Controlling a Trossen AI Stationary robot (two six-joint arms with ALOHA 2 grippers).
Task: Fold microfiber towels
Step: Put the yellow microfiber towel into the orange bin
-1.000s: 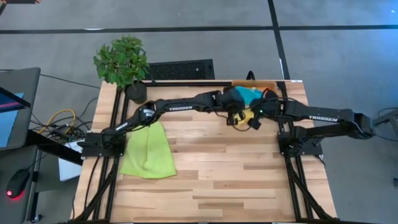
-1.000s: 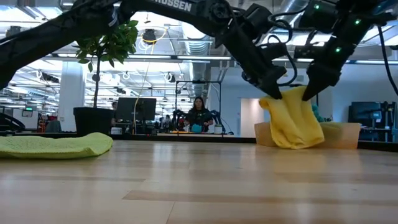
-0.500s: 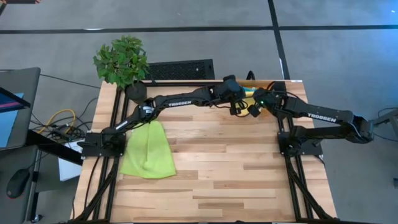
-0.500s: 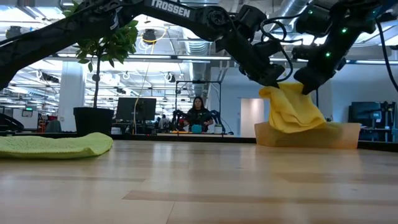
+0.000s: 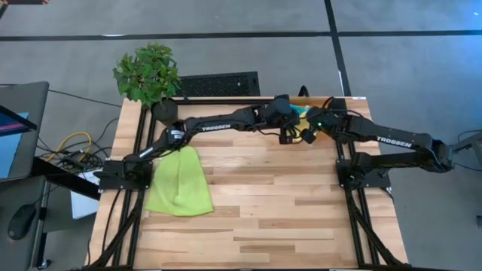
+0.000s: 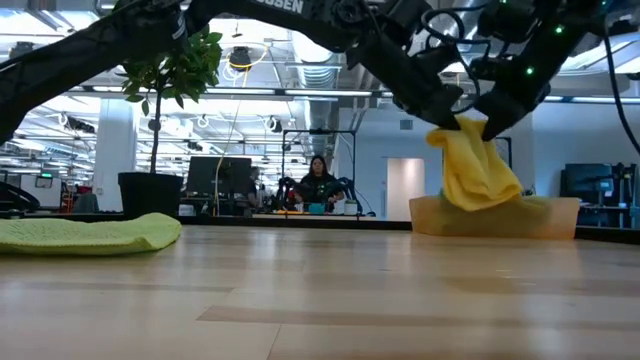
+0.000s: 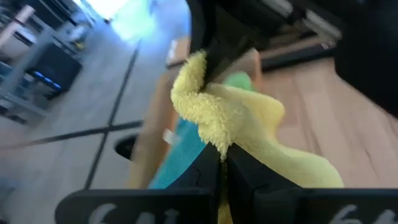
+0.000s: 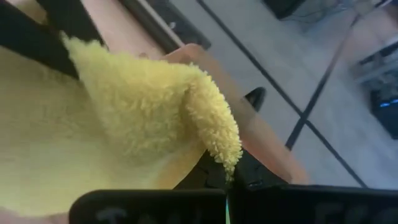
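Both arms have lifted the yellow towel higher above the orange tray at the counter's far edge, left jaws and right jaws each clamped on an upper corner, and letting it go into the tray looks next, while the green towel lies near the left arm's base.

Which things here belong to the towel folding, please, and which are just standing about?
Job:
- yellow towel, pinched by left gripper and right gripper above the orange tray
- teal towel, in the tray
- green towel, lying on the table

Bystanders:
- potted plant
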